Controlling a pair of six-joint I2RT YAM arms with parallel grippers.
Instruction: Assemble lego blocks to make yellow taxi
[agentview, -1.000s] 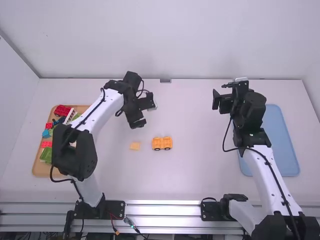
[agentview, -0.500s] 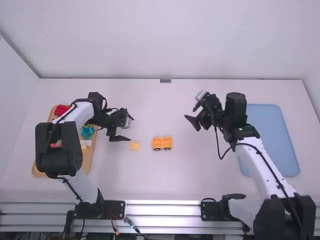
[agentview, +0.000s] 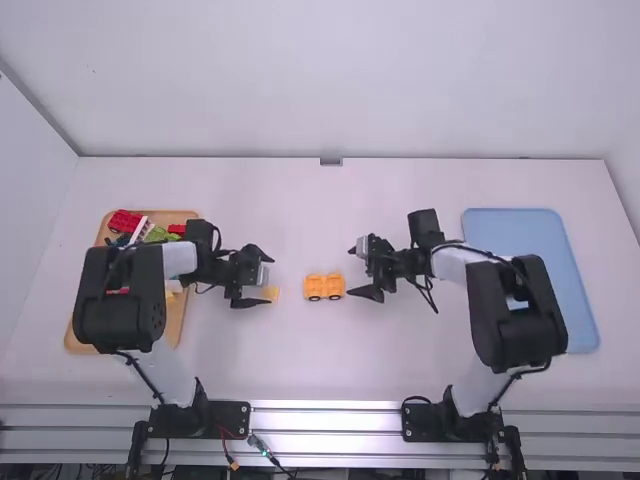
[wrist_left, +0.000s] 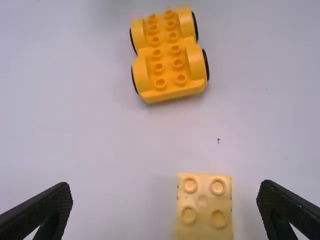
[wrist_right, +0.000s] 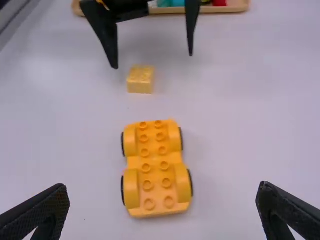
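Wheeled base (agentview: 323, 287) mid-table, loose block (agentview: 272, 293) near its left, block tray (agentview: 177, 315) farther left, second tray (agentview: 520, 228) well right.

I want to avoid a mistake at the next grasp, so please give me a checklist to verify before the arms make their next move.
1. Left gripper open and empty: ok.
2. Right gripper open and empty: ok.
3. Pale yellow studded block lined up with the gap between the left gripper's fingers: ok, though off-centre.
4. Left gripper low enough to close on the block: cannot tell.
5. Yellow-orange four-wheeled base standing on its wheels, studs up and uncovered: ok.
6. Block attached to the base: not ok; they lie apart on the table.
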